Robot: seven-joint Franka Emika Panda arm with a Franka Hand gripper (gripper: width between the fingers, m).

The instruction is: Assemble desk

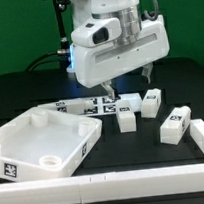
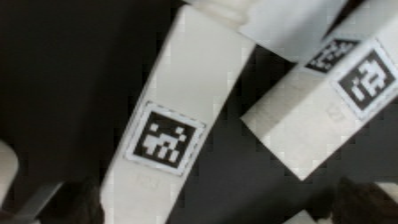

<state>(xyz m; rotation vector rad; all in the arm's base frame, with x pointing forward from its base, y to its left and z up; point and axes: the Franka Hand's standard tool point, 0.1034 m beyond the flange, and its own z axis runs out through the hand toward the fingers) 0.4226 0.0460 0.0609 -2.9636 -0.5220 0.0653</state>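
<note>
Exterior view: one white plastic rimmed tray-like desk top [image 1: 38, 136] at 8 o'clock. I count three blocky white tagged legs [image 1: 151, 105] at 3 o'clock. The gripper [image 1: 107, 90] hangs at their 10 o'clock; its jaws are apart.

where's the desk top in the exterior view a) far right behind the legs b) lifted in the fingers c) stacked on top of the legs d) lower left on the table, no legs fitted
D: the desk top rests on the table at the exterior view's lower left with nothing fitted to it. The nearest leg lies loose to its right, and the gripper hangs over that area, not over the top.
</note>
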